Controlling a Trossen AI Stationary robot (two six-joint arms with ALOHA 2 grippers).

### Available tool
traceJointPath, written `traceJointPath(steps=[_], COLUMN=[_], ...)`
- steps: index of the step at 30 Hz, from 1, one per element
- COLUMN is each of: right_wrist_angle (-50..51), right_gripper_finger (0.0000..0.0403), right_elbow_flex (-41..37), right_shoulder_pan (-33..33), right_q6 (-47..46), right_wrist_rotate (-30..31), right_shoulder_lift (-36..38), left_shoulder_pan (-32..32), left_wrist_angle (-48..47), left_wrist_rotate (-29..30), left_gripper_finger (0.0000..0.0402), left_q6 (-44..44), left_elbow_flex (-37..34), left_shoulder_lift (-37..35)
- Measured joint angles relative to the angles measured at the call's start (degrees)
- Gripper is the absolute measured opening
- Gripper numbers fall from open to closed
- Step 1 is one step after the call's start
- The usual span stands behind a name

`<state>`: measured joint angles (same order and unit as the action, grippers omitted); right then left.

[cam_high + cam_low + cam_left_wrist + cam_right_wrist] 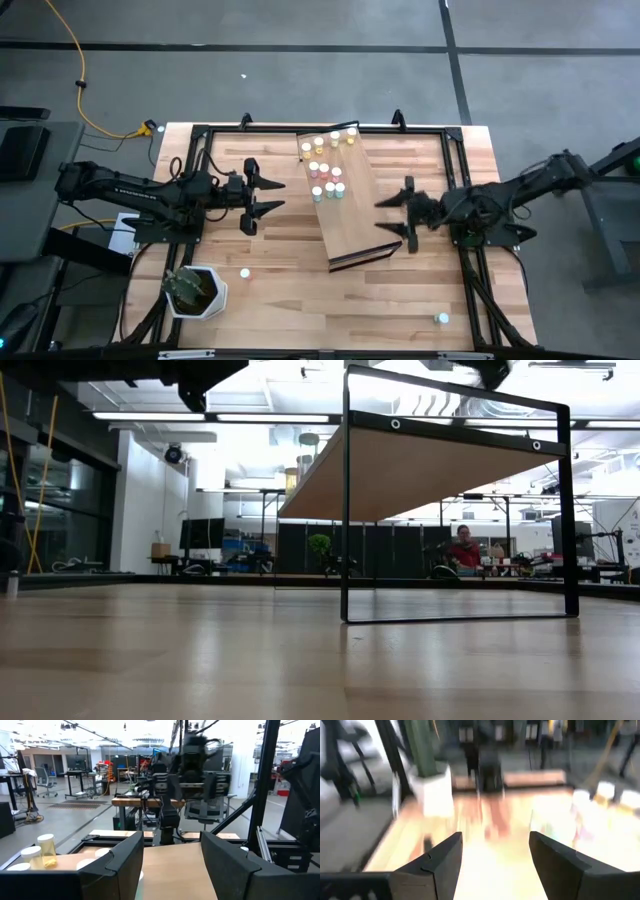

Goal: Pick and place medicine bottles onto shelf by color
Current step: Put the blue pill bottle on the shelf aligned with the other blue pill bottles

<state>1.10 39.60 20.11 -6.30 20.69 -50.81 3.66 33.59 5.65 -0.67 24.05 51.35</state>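
Observation:
The shelf (pixel 352 205) is a long light-wood board with a dark frame, lying tilted across the table's middle. Several medicine bottles (pixel 325 170) with white caps stand on its far end, with yellow, pink and teal bodies. One loose bottle (pixel 244 271) stands on the table at the near left and another (pixel 441 318) at the near right. My left gripper (pixel 282 196) is open and empty, just left of the shelf. In its wrist view (pixel 172 865) yellow bottles (pixel 44 851) show beside it. My right gripper (pixel 378 216) is open and empty over the shelf's right edge (pixel 495 860).
A white pot with a green plant (pixel 195 290) stands at the table's near left corner. A dark frame (pixel 455 160) runs around the tabletop. In the low view the shelf's dark frame (pixel 455 510) stands on the table. A person (pixel 462 548) sits far behind.

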Motion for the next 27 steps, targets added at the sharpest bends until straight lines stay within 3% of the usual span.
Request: traceJointPath(steps=[2,4,8,12,16,19,27], right_wrist_angle=[13.7,28.8,54.9,68.0,69.1,64.3,44.1], right_gripper_finger=[0.0222,0.0222,0.0222,0.0222,0.0222,0.0222,0.0222], right_elbow_flex=[6.9,13.8,23.8,26.6,24.4,20.7,7.9], right_shoulder_pan=[5.2,9.7,17.4,24.5,29.3,31.4,33.3], right_q6=[-6.4,-18.2,-49.2,-72.0,-82.6,-89.7,-99.6], right_wrist_rotate=[4.9,6.0,-1.7,-12.1,-23.2,-28.6,-32.6], right_shoulder_lift=[-2.8,-6.5,-15.1,-22.5,-27.1,-28.5,-28.4], left_shoulder_pan=[0.0,0.0,0.0,0.0,0.0,0.0,0.0], left_wrist_angle=[-0.3,-0.8,-1.0,-1.3,-1.4,-1.4,-1.3], left_wrist_rotate=[0.0,0.1,0.1,0.1,0.1,0.1,0.1], left_gripper_finger=[0.0191,0.0191,0.0191,0.0191,0.0191,0.0191,0.0191], left_q6=[0.0,0.0,0.0,0.5,1.5,1.5,-1.0], left_elbow_flex=[0.0,0.0,0.0,0.0,0.0,0.0,0.0], left_shoulder_lift=[0.0,0.0,0.0,0.0,0.0,0.0,0.0])
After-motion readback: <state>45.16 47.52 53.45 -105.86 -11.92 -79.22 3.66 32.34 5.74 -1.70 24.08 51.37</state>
